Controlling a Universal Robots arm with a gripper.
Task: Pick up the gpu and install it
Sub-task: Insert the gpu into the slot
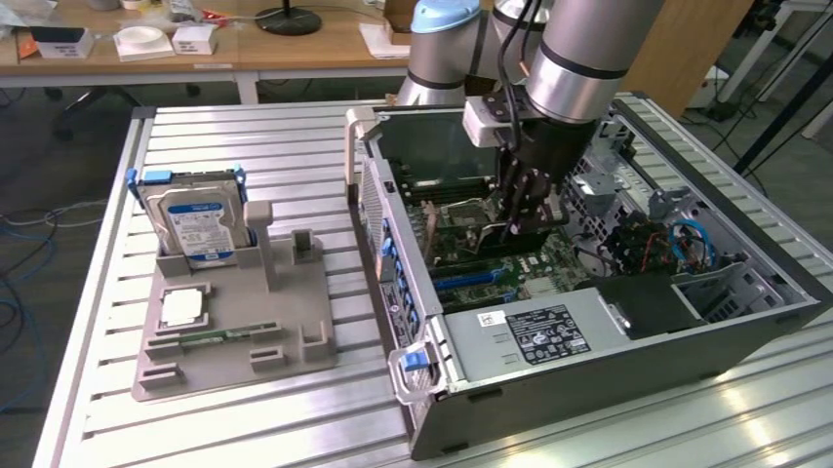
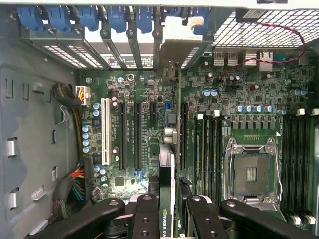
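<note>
**Dark gpu released edge-on inside the PC case**

Black fingers [image 2: 145, 215] are letting go of the gpu [image 2: 167, 174] on both sides. They're standing loosely either side of the thin card, w/ a green logo strip showing between them. The gripper [image 1: 528, 200] is reaching down into the open PC case [image 1: 586, 390], which is lying on its side on the slatted metal desk [image 1: 234, 127].

In the wrist view the card is over the motherboard [image 2: 149, 99], lined up along the long black expansion slots [image 2: 120, 134] and sitting between two of them. Can't tell whether its lower edge is touching the board. The empty CPU socket [image 2: 251, 172] is sitting well to one side of the card, past the memory slots.

Towards the exterior view's left, a grey parts holder [image 1: 234, 331] is resting on the desk beside the case. It's carrying a hard drive [image 1: 195, 219] standing upright, and a small green memory stick [image 1: 215, 336] is standing on its long edge in a slot.
</note>
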